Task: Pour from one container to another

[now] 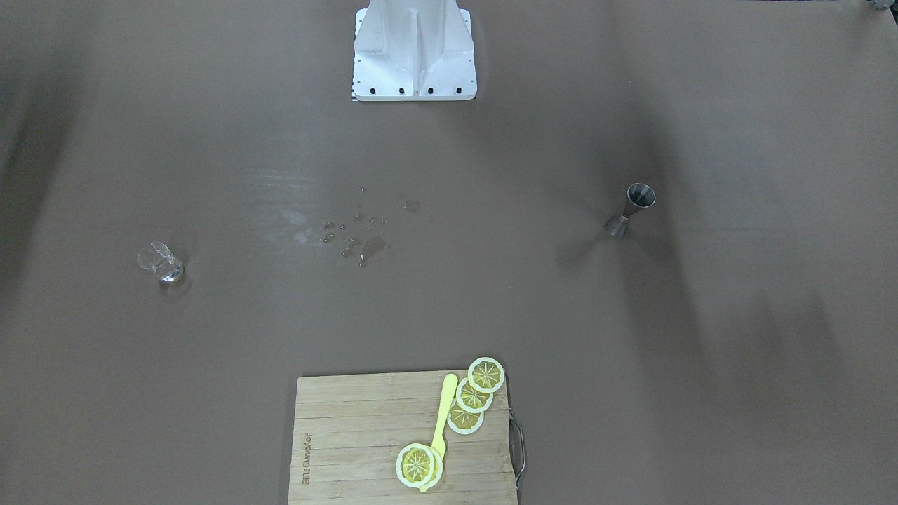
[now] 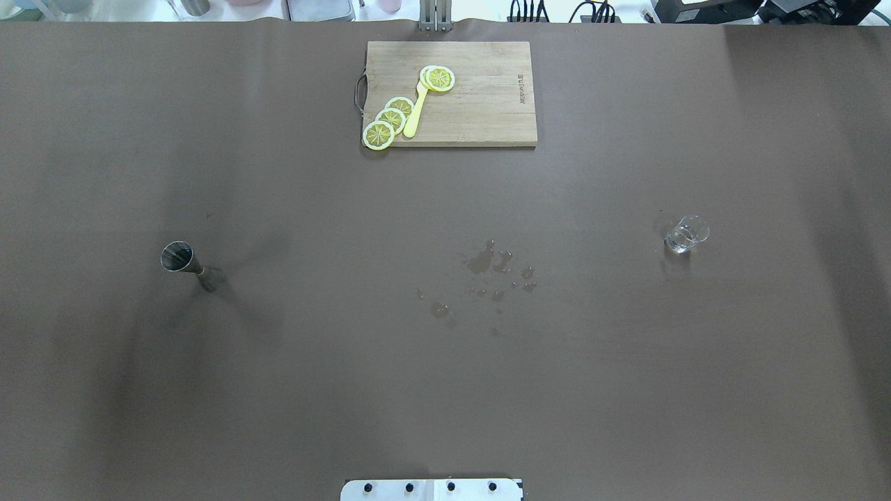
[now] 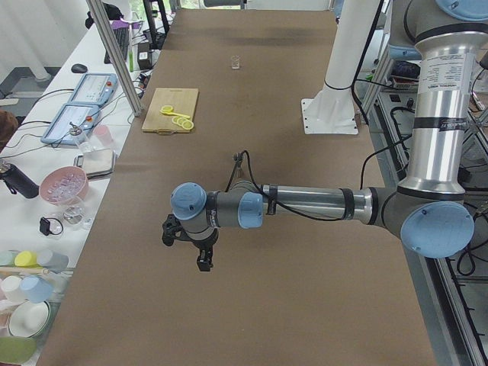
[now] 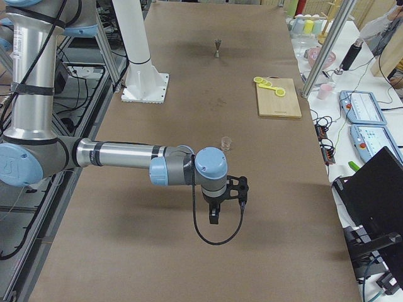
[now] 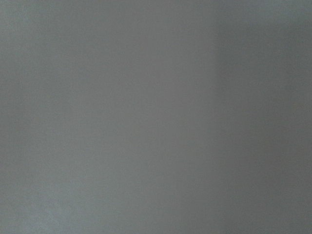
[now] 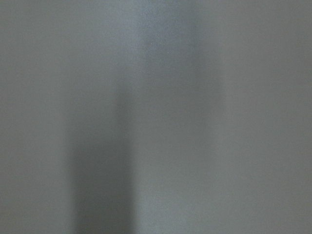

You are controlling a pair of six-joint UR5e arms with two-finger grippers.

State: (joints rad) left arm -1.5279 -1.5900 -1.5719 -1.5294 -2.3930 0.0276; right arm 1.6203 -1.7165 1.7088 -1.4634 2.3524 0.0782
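Two things stand upright on the table [image 1: 631, 351]. Front view: the cup [image 1: 161, 263] is on the robot's right side, the jigger [image 1: 631, 208] on its left, far apart. Overhead: wet spots [image 2: 491, 268] lie between them; the cup's lip is clear to see. Left end: the left tool [image 3: 203, 263] hangs near the jigger. Right end: the right tool [image 4: 214, 217] hangs near the cup, so I think that arm takes it. Whether the tools are open or closed, I cannot tell. Wrist views: only grey.
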